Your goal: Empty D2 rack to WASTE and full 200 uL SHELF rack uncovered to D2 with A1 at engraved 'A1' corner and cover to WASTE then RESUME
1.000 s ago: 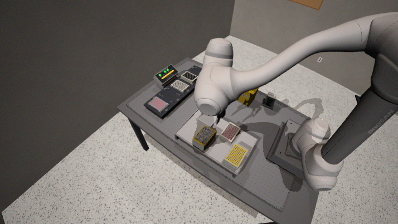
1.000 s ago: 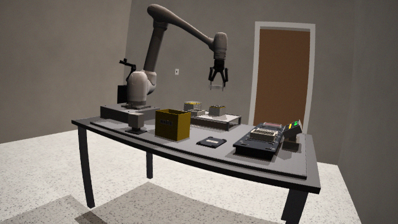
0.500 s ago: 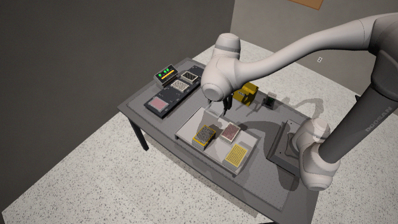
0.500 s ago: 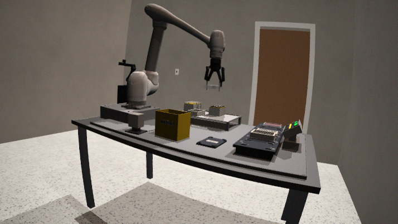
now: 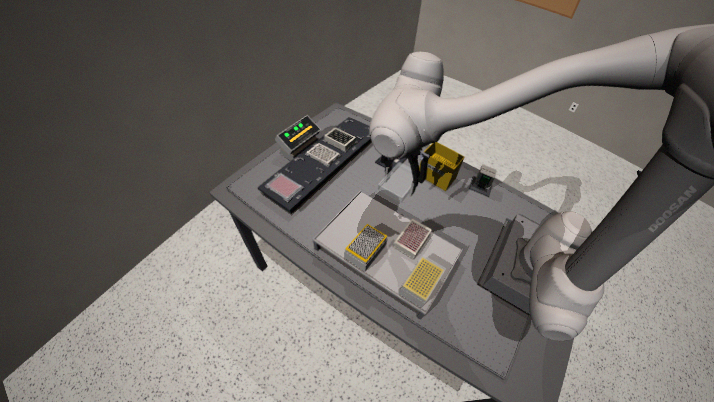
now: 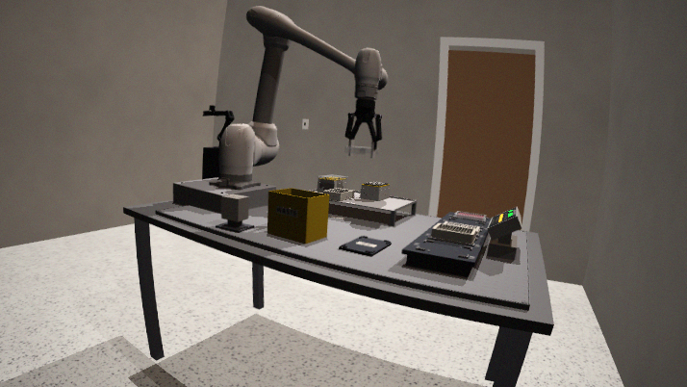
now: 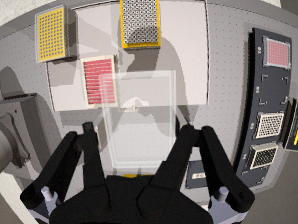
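Claw: the claw (image 6: pixel 362 141) hangs high above the tabletop (image 6: pixel 337 270), its fingers pinching a clear cover (image 7: pixel 140 123) by its two long edges; the cover lies level under it.
Cover: see-through and pale, seen in the top view as a faint pane (image 5: pixel 397 181) between the shelf and the yellow bin, well above both.
Bin: a yellow open box (image 5: pixel 442 165) on the tabletop, close beside the claw in the top view; its dark label faces the exterior view (image 6: pixel 292 212).
Shelf: a low pale platform (image 5: pixel 335 225) carrying three racks.
Yellow-rimmed rack: on the shelf's near-left corner (image 5: pixel 366 243), uncovered, its top a dense grey field of pale rings.
Red rack: a pink-red one (image 5: pixel 413 236) behind it, near the shelf's middle.
Yellow grid rack: at the shelf's right end (image 5: pixel 423 278), showing a yellow plate with dark holes.
Deck: a dark tray (image 5: pixel 320 172) at the far left of the tabletop, holding a pink plate (image 5: pixel 284 186) at one end, then a bare slot, then a pale plate (image 5: pixel 322 153) and a darker ribbed one (image 5: pixel 340 137).
Panel: a small slanted box (image 5: pixel 298 134) beside the deck, with green lights and an orange strip lit.
Dark pad: a flat black square (image 6: pixel 365 245) on the tabletop between bin and deck.
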### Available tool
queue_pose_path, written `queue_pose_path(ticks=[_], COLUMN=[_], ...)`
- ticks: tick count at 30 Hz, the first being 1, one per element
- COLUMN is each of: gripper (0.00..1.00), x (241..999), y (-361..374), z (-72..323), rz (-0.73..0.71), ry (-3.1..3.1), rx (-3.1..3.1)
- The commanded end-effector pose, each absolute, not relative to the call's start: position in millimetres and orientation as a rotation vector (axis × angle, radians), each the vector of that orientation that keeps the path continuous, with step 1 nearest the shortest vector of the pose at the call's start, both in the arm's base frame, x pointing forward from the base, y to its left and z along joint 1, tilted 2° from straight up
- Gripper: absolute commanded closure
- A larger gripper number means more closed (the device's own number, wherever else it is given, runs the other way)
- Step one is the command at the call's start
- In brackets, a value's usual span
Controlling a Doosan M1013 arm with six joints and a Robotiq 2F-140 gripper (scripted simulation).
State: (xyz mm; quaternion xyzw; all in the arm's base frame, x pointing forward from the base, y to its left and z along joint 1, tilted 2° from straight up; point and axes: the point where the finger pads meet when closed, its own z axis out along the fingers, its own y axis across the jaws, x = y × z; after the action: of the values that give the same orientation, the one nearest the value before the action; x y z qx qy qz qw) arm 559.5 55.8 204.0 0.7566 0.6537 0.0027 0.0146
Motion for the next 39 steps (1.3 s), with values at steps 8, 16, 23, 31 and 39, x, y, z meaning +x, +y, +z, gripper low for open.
queue_pose_path(ticks=[8, 16, 23, 31, 39], gripper=[1.00, 1.00, 1.00, 1.00, 1.00], x=[553, 548, 543, 552, 582], y=[10, -20, -55, -61, -66], z=[205, 205, 206, 206, 207], rz=[0.009, 0.009, 0.009, 0.009, 0.009], ry=[2.032, 2.032, 2.032, 2.032, 2.032], rx=[2.358, 2.358, 2.358, 2.358, 2.358])
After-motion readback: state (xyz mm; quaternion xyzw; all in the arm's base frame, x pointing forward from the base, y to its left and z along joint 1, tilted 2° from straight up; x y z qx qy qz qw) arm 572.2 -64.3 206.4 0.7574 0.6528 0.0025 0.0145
